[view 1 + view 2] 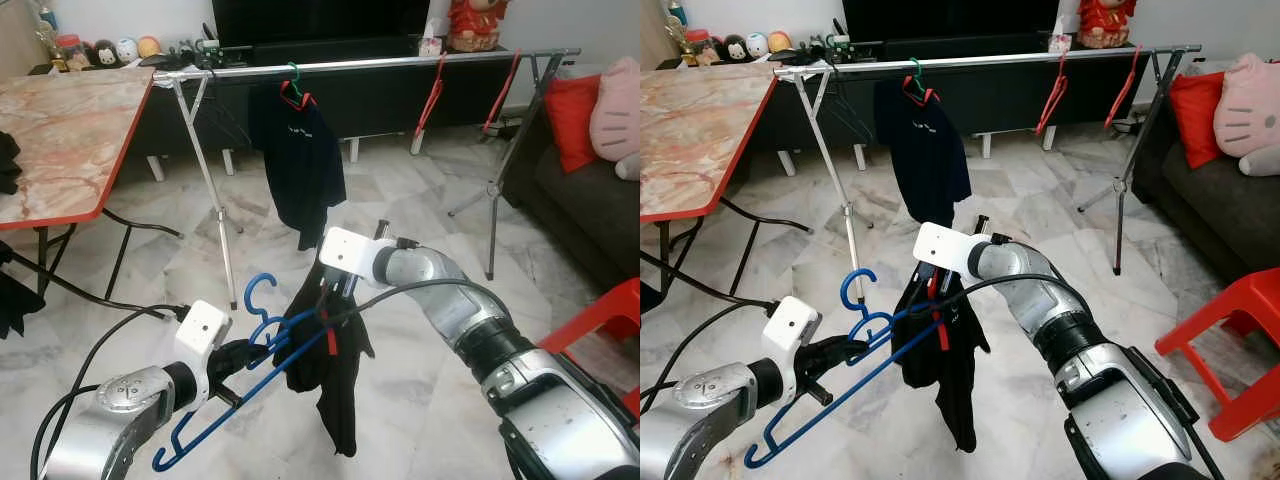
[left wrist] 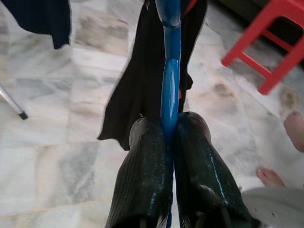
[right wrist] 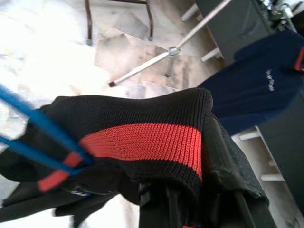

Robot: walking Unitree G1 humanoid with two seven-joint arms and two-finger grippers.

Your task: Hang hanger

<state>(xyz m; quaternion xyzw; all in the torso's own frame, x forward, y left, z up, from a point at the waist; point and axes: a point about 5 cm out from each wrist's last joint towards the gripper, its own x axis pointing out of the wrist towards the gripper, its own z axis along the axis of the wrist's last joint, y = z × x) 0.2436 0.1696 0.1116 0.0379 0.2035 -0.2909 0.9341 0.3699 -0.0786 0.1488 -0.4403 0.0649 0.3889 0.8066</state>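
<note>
My left gripper is shut on a blue plastic hanger, low in front of me; in the left wrist view both black fingers pinch the blue bar. The hanger's far end is pushed into a black garment with a red stripe. My right gripper is shut on the garment's top, which drapes over the fingers with its red band showing. Beyond stands a metal clothes rail.
A navy shirt on a green hanger and two red hangers hang on the rail. A marble-topped table is at the left, a dark sofa and a red stool at the right. A person's bare foot is on the floor nearby.
</note>
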